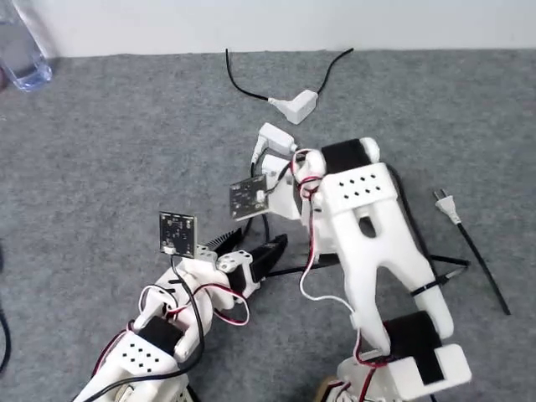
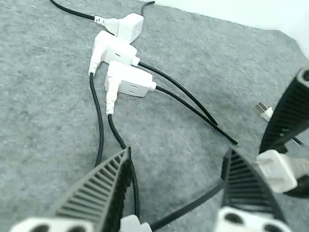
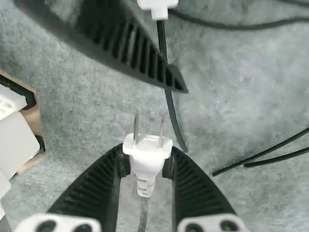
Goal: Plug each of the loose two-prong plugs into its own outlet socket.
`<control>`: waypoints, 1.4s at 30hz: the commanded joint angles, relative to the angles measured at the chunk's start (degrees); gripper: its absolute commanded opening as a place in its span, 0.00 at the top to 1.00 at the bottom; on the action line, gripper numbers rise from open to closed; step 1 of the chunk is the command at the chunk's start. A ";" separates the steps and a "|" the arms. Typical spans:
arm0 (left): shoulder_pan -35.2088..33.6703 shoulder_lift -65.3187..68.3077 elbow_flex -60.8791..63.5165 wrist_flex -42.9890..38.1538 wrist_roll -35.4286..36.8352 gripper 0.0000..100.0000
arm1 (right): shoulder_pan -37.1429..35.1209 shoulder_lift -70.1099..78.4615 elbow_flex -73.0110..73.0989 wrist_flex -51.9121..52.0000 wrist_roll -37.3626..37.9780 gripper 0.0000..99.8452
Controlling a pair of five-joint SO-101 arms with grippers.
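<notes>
Grey bench (image 1: 100, 151): right pincer (image 3: 146, 155) clamps a white plug (image 3: 146, 145). Left pincer (image 2: 178, 153) gapes wide, sockets (image 2: 129, 83) ahead beyond black cords (image 2: 99, 125).

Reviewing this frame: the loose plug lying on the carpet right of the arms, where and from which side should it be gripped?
Grip the loose plug by its white body, just behind the prongs, coming straight down from above. It lies flat on the carpet with its cord trailing behind, so pinch across the body's width, not along the cord.
</notes>
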 commanded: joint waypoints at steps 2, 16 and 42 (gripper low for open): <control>-0.35 -0.97 -1.98 -1.76 0.70 0.71 | 1.19 2.51 -2.29 0.66 1.14 0.99; -0.18 -0.88 -1.98 -1.76 0.70 0.71 | -8.31 7.43 -8.00 -1.45 -1.85 0.99; 1.32 -0.79 -0.84 -1.76 0.70 0.71 | -8.22 -0.84 -12.48 2.68 -1.93 0.99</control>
